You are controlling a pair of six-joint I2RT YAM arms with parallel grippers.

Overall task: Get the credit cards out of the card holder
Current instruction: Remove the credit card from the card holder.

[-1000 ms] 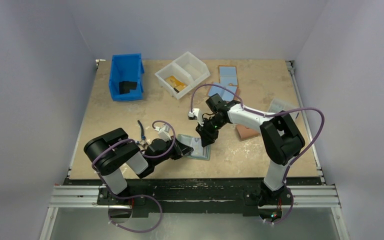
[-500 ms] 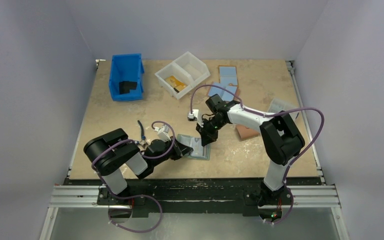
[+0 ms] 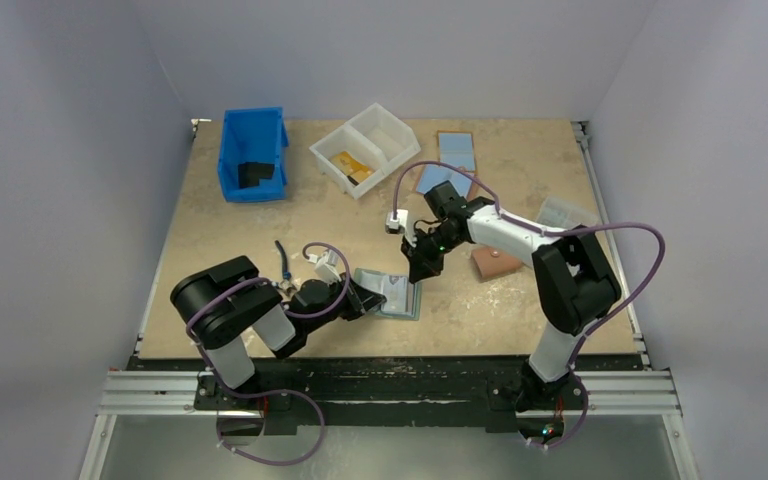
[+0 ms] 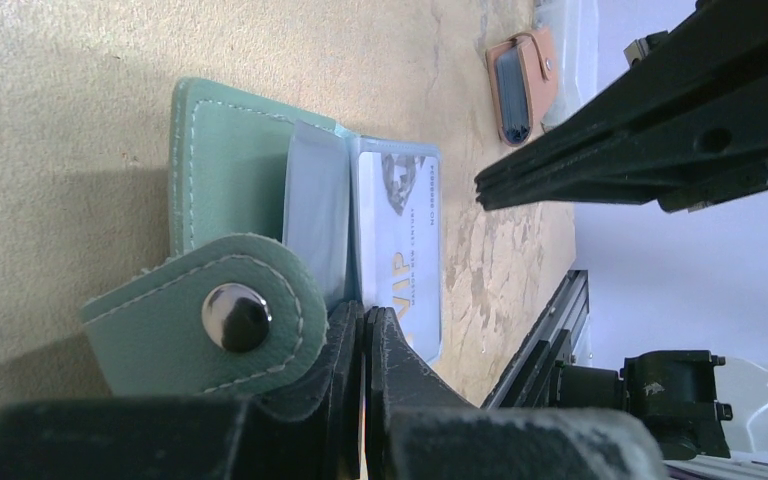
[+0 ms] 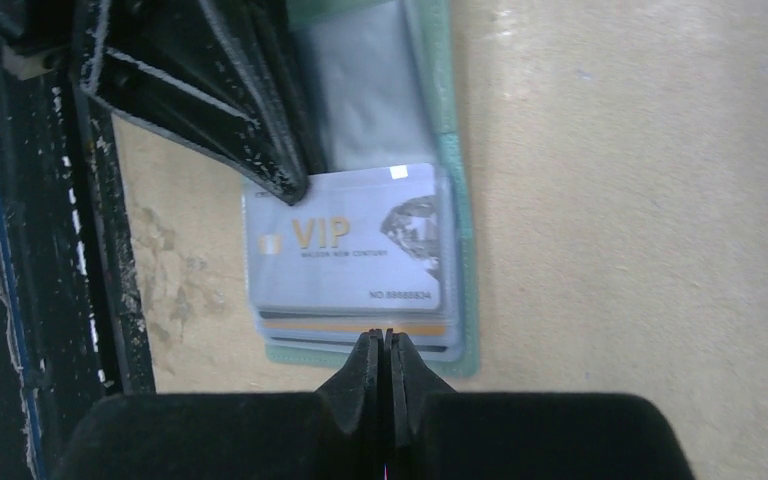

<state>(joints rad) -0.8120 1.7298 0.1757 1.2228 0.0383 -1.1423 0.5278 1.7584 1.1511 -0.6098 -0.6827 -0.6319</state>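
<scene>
At the near middle of the table (image 3: pixel 260 230): resting the card holder (image 3: pixel 388 293) open and flat, teal cover down, clear sleeves up. Carrying the credit cards (image 5: pixel 345 245) inside those sleeves, a silver VIP card uppermost, an orange edge and a dark edge stacked just beneath. Pressing the left gripper (image 4: pixel 363 312) fingers together at the sleeves' fold, beside the curled snap tab (image 4: pixel 235 315); nipping a sleeve or merely touching it: impossible to tell. Hanging the right gripper (image 5: pixel 387 338) above the stack's free edge, fingers pressed together, tips apart from the cards. Showing a salmon-pink wallet (image 3: pixel 493 262) farther right on the table, apart from the holder.
</scene>
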